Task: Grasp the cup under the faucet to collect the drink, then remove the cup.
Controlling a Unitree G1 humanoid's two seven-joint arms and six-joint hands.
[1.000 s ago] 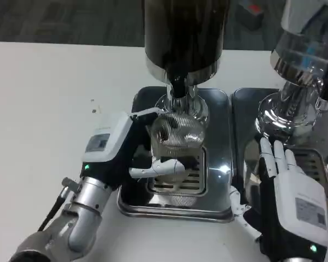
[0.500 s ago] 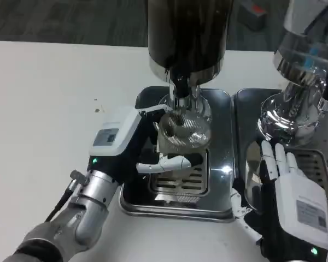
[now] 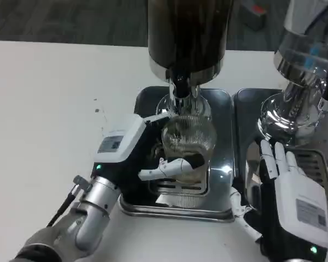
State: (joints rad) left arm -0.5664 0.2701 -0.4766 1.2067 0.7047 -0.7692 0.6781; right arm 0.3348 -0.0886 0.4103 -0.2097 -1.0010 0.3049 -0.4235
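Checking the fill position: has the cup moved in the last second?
Yes. The cup, held by the left hand, has shifted right and toward the robot, and now sits below the faucet over the drip tray.

- The cup (image 3: 187, 143) sat in the left hand (image 3: 132, 150), just right of its back, over the drip tray (image 3: 218, 204).
- The faucet (image 3: 180, 87) hung directly above the cup, beyond that hand's fingers (image 3: 169, 166).
- The right hand (image 3: 288, 204) lay well right of the cup, before a second dispenser (image 3: 298, 76).
- The table (image 3: 49, 109) spread left of the left hand.
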